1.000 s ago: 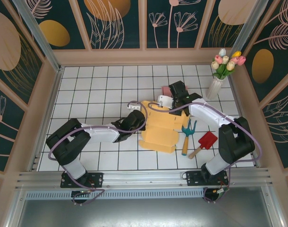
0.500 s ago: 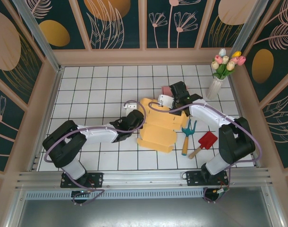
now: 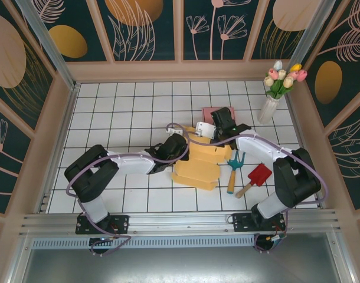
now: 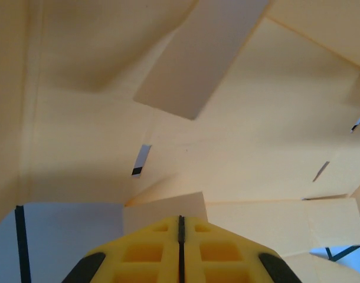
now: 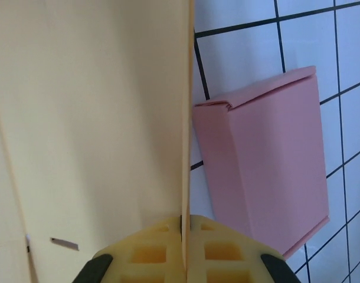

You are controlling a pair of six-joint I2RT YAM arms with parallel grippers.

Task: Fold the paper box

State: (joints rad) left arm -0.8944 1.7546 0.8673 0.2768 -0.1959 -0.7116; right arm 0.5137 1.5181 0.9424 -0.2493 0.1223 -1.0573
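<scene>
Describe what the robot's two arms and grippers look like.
The left arm and right arm have white shells, chunky black joints and a lilac cable looped alongside. The left gripper and right gripper have yellow grid-moulded finger pads with black edges.

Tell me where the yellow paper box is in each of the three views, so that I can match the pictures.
Top external: the yellow paper box lies mid-table, between the two arms.
Left wrist: it spans the top and middle, seen from very close.
Right wrist: it takes the left half, its edge upright at the centre.
Shared landmark: the white tiled table with black grid lines.
</scene>
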